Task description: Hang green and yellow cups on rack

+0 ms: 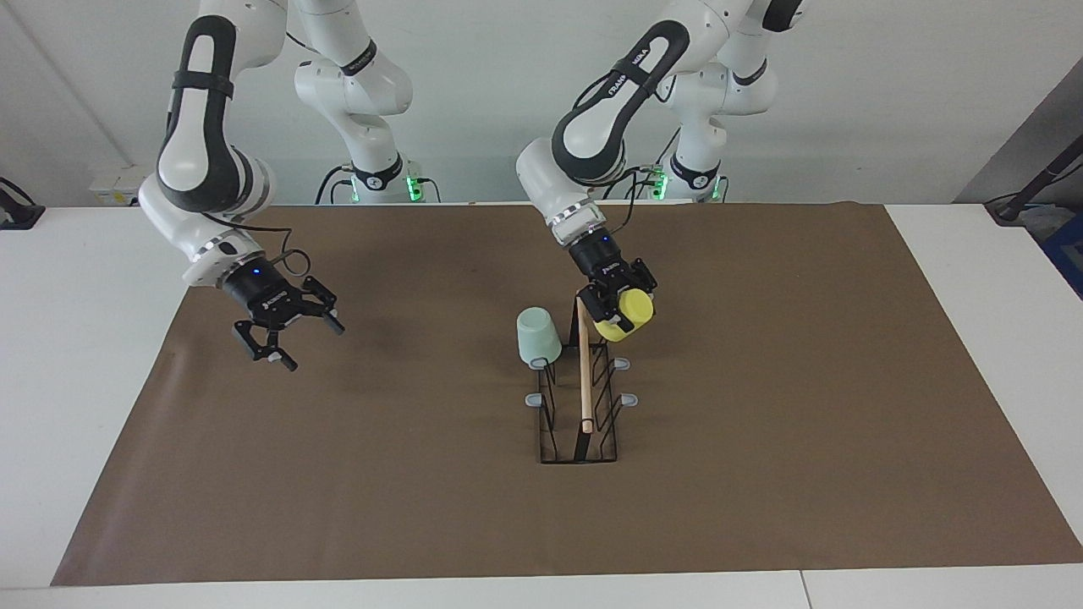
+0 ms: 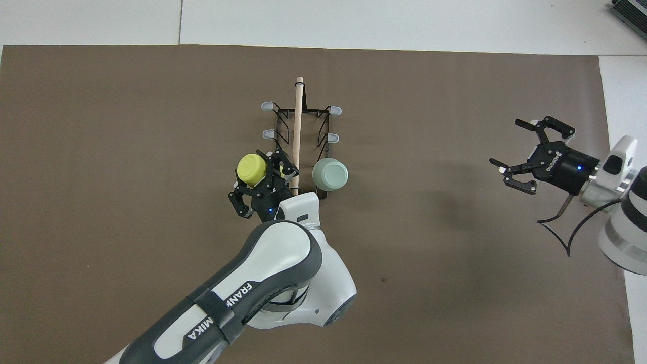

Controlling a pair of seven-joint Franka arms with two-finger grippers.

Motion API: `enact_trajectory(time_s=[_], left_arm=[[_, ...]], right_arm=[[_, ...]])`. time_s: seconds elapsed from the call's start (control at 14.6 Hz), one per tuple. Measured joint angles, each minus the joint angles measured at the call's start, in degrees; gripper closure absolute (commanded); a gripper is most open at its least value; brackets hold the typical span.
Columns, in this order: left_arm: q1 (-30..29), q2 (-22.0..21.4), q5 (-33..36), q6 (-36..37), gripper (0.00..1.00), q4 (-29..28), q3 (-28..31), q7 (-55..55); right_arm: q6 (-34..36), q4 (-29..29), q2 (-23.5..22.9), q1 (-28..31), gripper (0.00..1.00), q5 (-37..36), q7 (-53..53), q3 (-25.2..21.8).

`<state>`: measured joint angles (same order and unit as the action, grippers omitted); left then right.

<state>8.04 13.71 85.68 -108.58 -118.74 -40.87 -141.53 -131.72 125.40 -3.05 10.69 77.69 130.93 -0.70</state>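
On the rack (image 1: 580, 397), the green cup (image 1: 538, 337) already hangs inverted on a prong. Left end effector (image 1: 622, 315) clamps the yellow cup (image 1: 629, 315) over another prong, unhung. Right end effector (image 1: 283, 331) moves, fingers apart, above the worktop (image 1: 804, 406).

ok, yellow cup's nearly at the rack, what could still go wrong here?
1. The left gripper holds the yellow cup tilted beside the rack; if its mouth misses the prong, it may drop onto the brown mat.
2. The left gripper works close to the wooden dowel; a nudge could shift the rack and unseat the green cup already hanging on a prong.
3. Right gripper moves, open, over the mat, posing little risk.
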Motion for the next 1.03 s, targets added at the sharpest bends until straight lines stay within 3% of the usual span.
enact_trajectory(time_s=[0.34, 0.55, 0.69, 0.76, 1.03], left_arm=[[0.0, 0.5, 0.0, 0.0, 1.00, 0.0, -0.1, -0.6], [0.1, 0.7, 0.0, 0.0, 0.36, 0.0, -0.4, -2.3], [0.3, 0.8, 0.0, 0.0, 0.09, 0.0, -0.4, -2.7], [0.3, 0.8, 0.0, 0.0, 0.02, 0.0, -0.4, -2.8], [0.5, 0.8, 0.0, 0.2, 0.00, 0.8, -0.8, -2.9]], right_arm=[[-2.5, -6.3, 0.1, 1.9, 0.00, -26.8, -19.6, -0.1], [-2.7, -9.5, 0.5, 1.7, 0.00, -41.6, -34.6, -0.1], [-2.7, -10.1, 1.3, 1.4, 0.00, -50.3, -44.4, 0.1], [-2.7, -10.1, 1.7, 1.3, 0.00, -54.9, -49.8, 0.4], [-2.7, -10.1, 3.2, -1.9, 0.00, -69.0, -68.6, 1.0]])
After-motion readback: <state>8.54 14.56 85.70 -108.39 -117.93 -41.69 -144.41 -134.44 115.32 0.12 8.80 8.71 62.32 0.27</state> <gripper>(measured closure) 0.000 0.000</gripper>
